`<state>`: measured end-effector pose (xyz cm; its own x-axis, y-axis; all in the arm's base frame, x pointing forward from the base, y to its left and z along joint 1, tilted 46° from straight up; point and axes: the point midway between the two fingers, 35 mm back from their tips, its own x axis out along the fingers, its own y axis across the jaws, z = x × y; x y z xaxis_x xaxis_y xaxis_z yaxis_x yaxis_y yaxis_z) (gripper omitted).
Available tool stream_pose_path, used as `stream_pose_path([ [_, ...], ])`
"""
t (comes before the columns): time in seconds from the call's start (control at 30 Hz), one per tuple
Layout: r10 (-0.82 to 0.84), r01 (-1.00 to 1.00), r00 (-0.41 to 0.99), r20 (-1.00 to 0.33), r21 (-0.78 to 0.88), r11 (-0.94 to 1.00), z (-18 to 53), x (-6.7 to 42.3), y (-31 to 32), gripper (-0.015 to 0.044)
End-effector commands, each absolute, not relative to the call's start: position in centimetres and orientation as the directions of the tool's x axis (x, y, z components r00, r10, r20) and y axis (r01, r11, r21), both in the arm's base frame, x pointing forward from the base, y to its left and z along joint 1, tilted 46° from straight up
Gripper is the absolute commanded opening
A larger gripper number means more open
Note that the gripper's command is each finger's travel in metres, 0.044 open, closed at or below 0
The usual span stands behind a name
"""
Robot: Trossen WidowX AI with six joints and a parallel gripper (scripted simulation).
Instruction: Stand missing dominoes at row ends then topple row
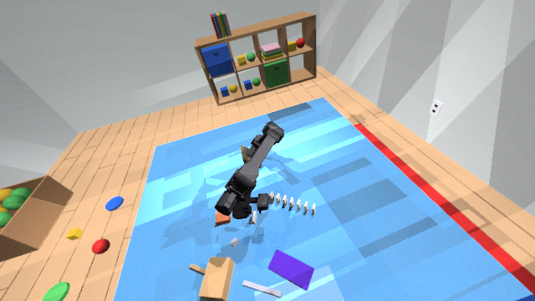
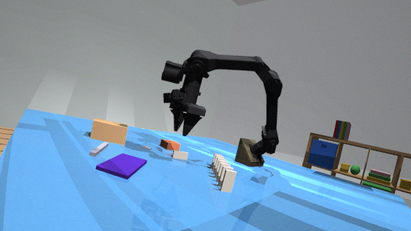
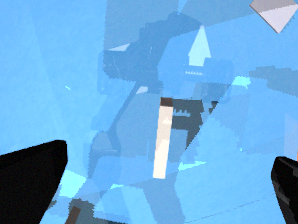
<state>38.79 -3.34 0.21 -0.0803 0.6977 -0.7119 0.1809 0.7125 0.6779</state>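
While my black parallel-jaw pincer (image 2: 182, 131) hangs above the blue mat (image 1: 376, 234) with its jaws spread wide and nothing between them, I note the layout from left to right in the top view. First, a small orange block (image 1: 222, 219), not part of the job. Just right of it, a loose white domino tile (image 1: 253, 217), off the line and seemingly resting on a long edge; the wrist view puts it almost directly under me (image 3: 161, 139). Below these, a small pale tile (image 1: 234, 242) lies flat, possibly another spare. Further right, the row of standing white dominoes (image 1: 292, 203), evenly spaced, all upright, untouched; its near end is partly hidden by my wrist. Judgement: the work is mid-way at best. The loose tile must be picked up, stood at the row's end, and released. The final gentle push is not yet begun.
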Motion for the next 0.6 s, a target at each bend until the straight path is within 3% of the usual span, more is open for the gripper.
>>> stream_pose_path([
  [0.0, 0.700, 0.192, -0.088, -0.709, 0.678, 0.710, -1.6, 38.7, -1.4, 0.0440],
  [0.57, 0.703, 0.191, -0.088, -0.706, 0.680, 0.708, -4.8, 38.3, 2.1, 0.0440],
])
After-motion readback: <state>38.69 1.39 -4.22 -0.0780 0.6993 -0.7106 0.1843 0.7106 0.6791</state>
